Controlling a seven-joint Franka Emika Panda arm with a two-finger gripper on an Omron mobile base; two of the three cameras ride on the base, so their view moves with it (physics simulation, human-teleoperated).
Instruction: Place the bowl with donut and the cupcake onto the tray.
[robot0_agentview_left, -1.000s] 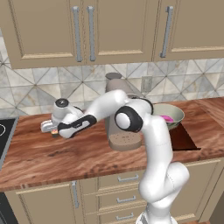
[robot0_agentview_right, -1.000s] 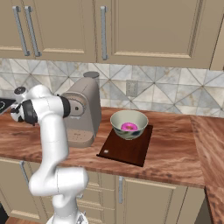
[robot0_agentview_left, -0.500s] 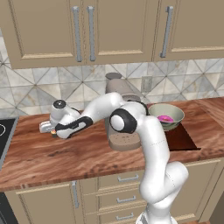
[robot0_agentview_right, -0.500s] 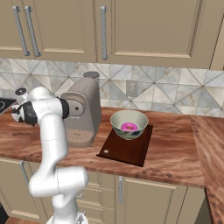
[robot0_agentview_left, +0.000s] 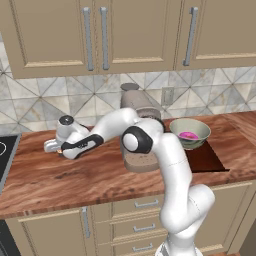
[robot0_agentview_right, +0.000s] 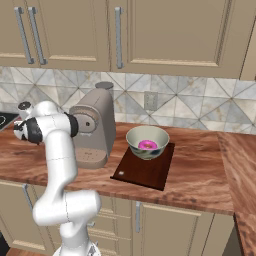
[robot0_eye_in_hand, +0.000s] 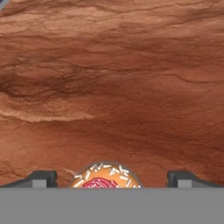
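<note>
The pale grey-green bowl (robot0_agentview_left: 190, 133) (robot0_agentview_right: 147, 141) stands on the dark reddish-brown tray (robot0_agentview_left: 210, 159) (robot0_agentview_right: 145, 170), and the pink donut (robot0_agentview_left: 188, 135) (robot0_agentview_right: 147, 145) lies inside it. Far to the left along the counter, my arm reaches out with the gripper (robot0_agentview_left: 58, 149) pointing down at the wood. In the hand view the cupcake (robot0_eye_in_hand: 106, 176), with pale sprinkles and a red centre, sits between the two dark fingertips (robot0_eye_in_hand: 42, 178). The gripper (robot0_eye_in_hand: 113, 179) is open around the cupcake, with a gap on each side.
A beige coffee machine (robot0_agentview_left: 138, 131) (robot0_agentview_right: 93, 129) stands just left of the tray, between it and my hand. A black stovetop (robot0_agentview_left: 5, 155) borders the counter at the far left. Wall cabinets hang above, and the wood counter (robot0_eye_in_hand: 109, 87) stretches beyond the cupcake.
My hand has sunk a little toward the counter at the left. The bowl, donut and tray have stayed where they were.
</note>
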